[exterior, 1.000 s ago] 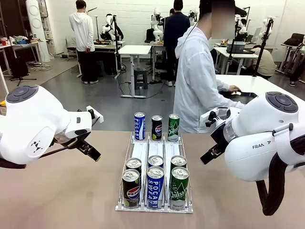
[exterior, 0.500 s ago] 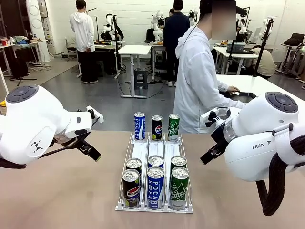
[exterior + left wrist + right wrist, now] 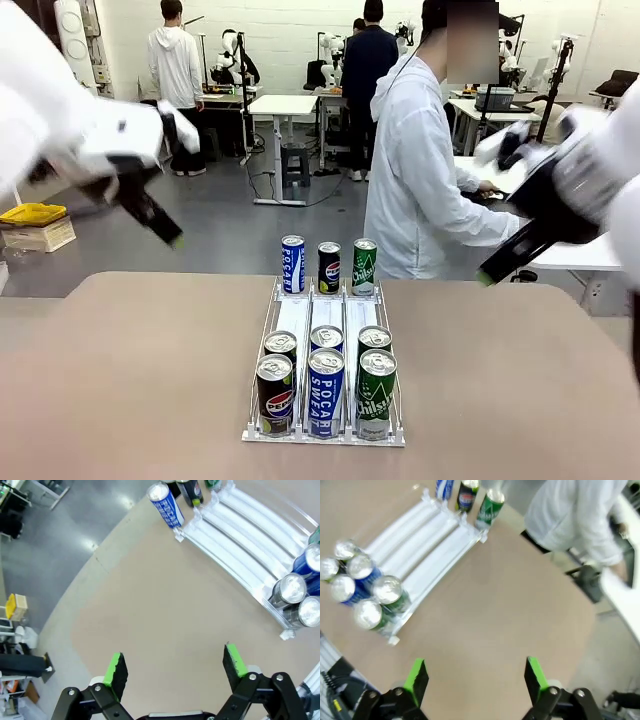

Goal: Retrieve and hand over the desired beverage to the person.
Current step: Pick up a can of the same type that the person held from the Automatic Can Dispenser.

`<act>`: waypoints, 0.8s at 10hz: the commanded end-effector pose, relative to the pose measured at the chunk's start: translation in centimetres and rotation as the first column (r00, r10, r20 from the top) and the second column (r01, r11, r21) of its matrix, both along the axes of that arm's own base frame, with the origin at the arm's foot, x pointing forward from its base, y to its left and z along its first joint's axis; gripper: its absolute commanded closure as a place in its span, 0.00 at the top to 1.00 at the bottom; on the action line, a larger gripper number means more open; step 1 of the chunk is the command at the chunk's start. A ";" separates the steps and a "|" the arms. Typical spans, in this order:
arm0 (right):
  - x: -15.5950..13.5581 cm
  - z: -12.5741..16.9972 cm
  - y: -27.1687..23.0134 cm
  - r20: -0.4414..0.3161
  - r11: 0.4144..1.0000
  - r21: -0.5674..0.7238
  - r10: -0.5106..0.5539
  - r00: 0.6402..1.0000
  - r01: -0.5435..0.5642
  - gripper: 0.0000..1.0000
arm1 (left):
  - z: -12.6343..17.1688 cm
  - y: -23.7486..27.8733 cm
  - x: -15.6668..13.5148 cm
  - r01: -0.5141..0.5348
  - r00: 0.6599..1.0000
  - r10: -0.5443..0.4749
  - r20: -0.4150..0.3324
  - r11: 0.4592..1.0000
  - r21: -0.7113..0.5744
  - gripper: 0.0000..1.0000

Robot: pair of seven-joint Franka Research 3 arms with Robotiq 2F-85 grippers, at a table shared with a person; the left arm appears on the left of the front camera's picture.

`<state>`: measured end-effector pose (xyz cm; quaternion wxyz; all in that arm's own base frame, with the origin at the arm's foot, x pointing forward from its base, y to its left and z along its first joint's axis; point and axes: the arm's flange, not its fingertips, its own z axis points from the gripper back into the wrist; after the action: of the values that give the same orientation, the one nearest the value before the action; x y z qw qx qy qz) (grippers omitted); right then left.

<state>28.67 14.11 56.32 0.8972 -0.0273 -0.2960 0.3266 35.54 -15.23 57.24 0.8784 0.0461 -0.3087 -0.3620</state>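
Rack (image 3: 300, 318) — middle of the surface (image 3: 120, 370), three lanes.
Near cans (image 3: 325, 390) — six, two per lane: Pepsi, Pocari, green.
Far cans — three upright at the rack's far end: Pocari (image 3: 292, 264), Pepsi (image 3: 329, 267), green can (image 3: 364, 266).
Person (image 3: 415, 170) — far side, turned sideways, one hand on another table.
Left fingers (image 3: 116, 672) — spread wide, empty, high above bare surface.
Right fingers (image 3: 418, 675) — spread wide, empty, beside the rack.
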 end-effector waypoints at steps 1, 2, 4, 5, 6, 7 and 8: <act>-1.6 4.3 0.3 0.013 0.999 0.015 -0.044 0.999 0.044 1.00 | 3.9 0.4 0.7 0.005 1.000 -0.004 0.002 0.999 -0.043 1.00; -2.5 5.0 0.7 0.031 0.998 0.005 -0.058 0.998 0.058 1.00 | 5.2 0.7 -0.5 -0.013 0.999 0.016 0.049 0.999 -0.048 1.00; -3.4 5.7 -0.6 0.032 1.000 0.016 -0.024 0.999 0.023 1.00 | 3.4 0.3 -0.3 -0.007 1.000 0.007 0.014 1.000 -0.012 1.00; -3.4 5.7 -0.6 0.032 1.000 0.016 -0.024 0.999 0.023 1.00 | 3.4 0.3 -0.3 -0.007 1.000 0.007 0.014 1.000 -0.012 1.00; -3.9 6.4 0.2 0.096 0.997 -0.002 -0.078 0.992 0.079 1.00 | 5.2 0.4 -0.5 -0.011 1.000 0.012 0.026 1.000 -0.020 1.00; -3.6 7.3 -2.3 0.035 0.996 0.088 0.015 0.999 -0.018 1.00 | 5.9 3.0 -0.2 0.101 0.987 -0.117 -0.108 0.985 -0.140 1.00; -2.9 8.5 -5.5 -0.025 0.982 0.166 0.093 0.995 -0.087 1.00 | 7.1 5.9 0.8 0.155 0.960 -0.204 -0.190 0.958 -0.242 1.00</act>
<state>25.39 11.57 63.59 0.8909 -0.0019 -0.3327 0.3092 35.55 -12.54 62.39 0.8745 -0.0414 -0.2966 -0.3814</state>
